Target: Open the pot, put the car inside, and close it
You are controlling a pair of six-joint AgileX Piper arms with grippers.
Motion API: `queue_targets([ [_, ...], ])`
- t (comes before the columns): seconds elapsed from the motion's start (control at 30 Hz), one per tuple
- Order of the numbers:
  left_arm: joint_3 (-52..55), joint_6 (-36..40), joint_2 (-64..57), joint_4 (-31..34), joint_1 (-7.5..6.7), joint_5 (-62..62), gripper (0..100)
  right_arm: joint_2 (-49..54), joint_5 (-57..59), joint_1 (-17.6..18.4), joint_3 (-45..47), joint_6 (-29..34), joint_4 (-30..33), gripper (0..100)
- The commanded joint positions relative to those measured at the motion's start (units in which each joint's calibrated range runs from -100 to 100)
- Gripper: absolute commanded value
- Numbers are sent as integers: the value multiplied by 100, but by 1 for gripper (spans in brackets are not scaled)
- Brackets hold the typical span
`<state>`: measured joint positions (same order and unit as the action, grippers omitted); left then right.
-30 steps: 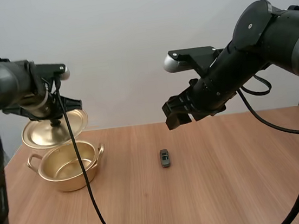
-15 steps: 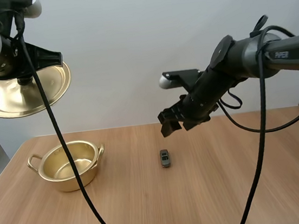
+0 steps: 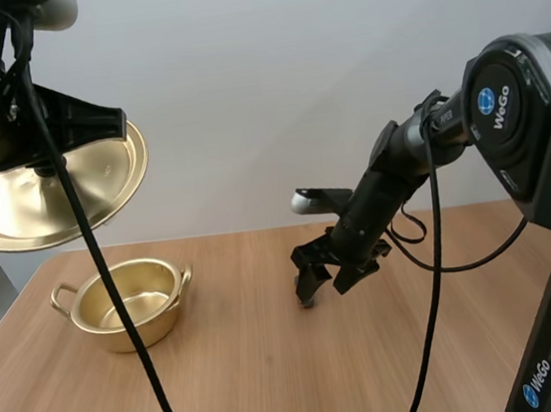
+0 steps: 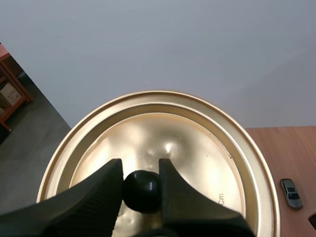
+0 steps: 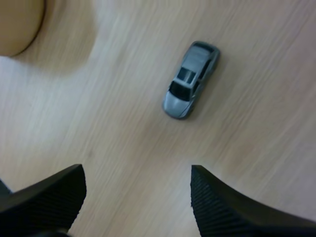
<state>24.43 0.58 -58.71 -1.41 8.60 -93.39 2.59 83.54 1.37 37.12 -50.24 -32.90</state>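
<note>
My left gripper (image 3: 42,162) holds the gold lid (image 3: 14,203) high above the table's left end, tilted; its fingers are shut on the lid's black knob (image 4: 142,190), with the lid (image 4: 197,143) behind them. The open gold pot (image 3: 127,303) stands on the table below. A small grey toy car (image 5: 190,80) lies on the wood at mid-table. My right gripper (image 3: 318,279) hangs low just over the car (image 3: 307,300), open, its two ribbed fingers (image 5: 47,197) spread apart short of the car and touching nothing.
The wooden table (image 3: 278,387) has bare room in front of and to the right of the car. The pot's rim (image 5: 19,24) shows off to one side of the car. The car (image 4: 291,192) also shows past the lid's edge.
My right gripper has come down and forward from mid-air to just over the car. The left arm has kept the lid raised, shifting it higher and to the left.
</note>
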Motion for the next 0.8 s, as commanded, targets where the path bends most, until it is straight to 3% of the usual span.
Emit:
queue_targets([
  [0.0,-7,0,-2,-14,-4,0,0,-113,-650,5,-19,-118,-18,100],
  [0.4,-7,0,-2,-37,-4,0,0,-906,-834,390,-634,-239,-198,100],
  [0.77,-7,-135,-2,-39,-4,-74,0,-1505,-982,424,-944,-74,46,100],
])
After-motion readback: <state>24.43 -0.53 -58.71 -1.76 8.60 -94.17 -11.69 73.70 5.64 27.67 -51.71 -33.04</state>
